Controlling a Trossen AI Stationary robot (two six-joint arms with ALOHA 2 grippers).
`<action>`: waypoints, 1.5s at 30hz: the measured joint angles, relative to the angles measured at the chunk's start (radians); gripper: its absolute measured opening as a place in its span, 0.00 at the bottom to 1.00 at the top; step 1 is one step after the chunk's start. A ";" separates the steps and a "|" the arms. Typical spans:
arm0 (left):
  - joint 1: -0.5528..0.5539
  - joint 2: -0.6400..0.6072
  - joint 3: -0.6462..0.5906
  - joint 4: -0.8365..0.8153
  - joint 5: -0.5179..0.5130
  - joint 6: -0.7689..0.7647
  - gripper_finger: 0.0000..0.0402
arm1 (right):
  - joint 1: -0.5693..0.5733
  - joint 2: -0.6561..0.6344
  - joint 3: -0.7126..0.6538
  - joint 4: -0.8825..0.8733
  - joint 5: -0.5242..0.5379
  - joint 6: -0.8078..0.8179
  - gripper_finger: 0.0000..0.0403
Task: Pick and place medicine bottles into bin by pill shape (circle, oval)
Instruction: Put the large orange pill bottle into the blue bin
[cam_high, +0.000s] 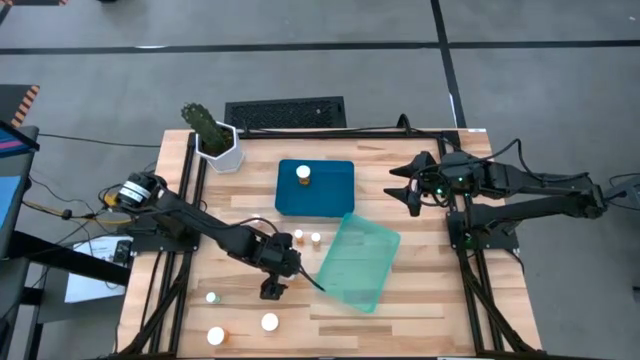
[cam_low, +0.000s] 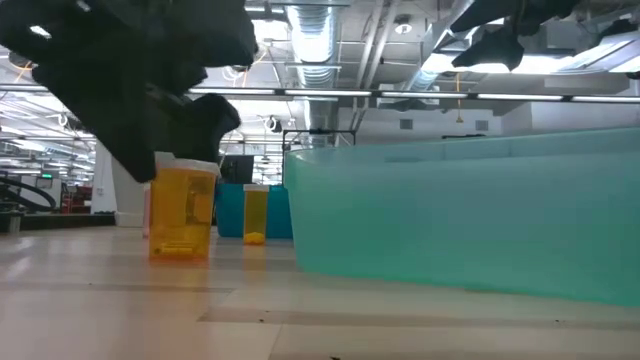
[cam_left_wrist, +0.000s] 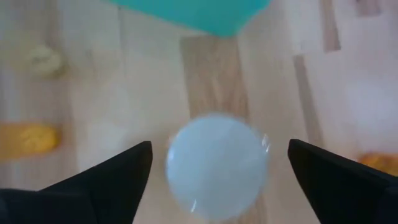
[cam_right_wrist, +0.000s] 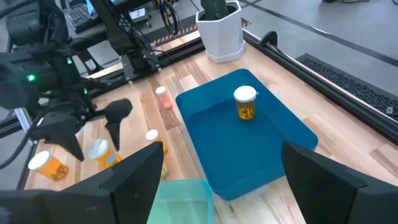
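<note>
- Left pincer (cam_high: 272, 290) wide open, pointing down over a white-capped medicine bottle (cam_left_wrist: 217, 165); in the left wrist view the cap sits between the two fingers (cam_left_wrist: 109, 180), with clear gaps on both sides. Nothing gripped.
- Left pincer stands just beside the near corner of the pale green bin (cam_high: 357, 262), on the side facing the left arm.
- Right pincer (cam_high: 408, 190) wide open and empty, held above the table (cam_high: 420, 300) beside the blue bin (cam_high: 330, 195), on the side away from the plant pot (cam_high: 222, 148).
- Blue bin: one amber bottle with white cap (cam_high: 303, 175) standing upright inside, towards the edge nearest the plant pot's side of the table.
- Two slim bottles (cam_high: 316, 239) stand between the blue bin and the left pincer, close to the green bin's edge.
- Three more white-capped bottles (cam_high: 269, 322) stand on the table well apart from the green bin, near the front edge by the left arm.
- Low view: an amber bottle (cam_low: 183, 210) upright on the table beneath the dark left pincer; the green bin's wall fills the area beside it.
</note>
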 joint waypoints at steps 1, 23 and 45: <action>0.000 0.003 -0.001 -0.014 0.000 0.002 0.88 | 0.000 0.000 0.000 -0.003 0.000 0.000 0.83; 0.000 0.008 0.005 -0.015 -0.025 -0.029 0.49 | 0.000 0.000 0.000 -0.014 0.001 0.000 0.83; 0.172 0.005 0.418 -0.502 -0.101 0.153 0.51 | 0.000 0.000 0.000 -0.019 0.002 0.000 0.83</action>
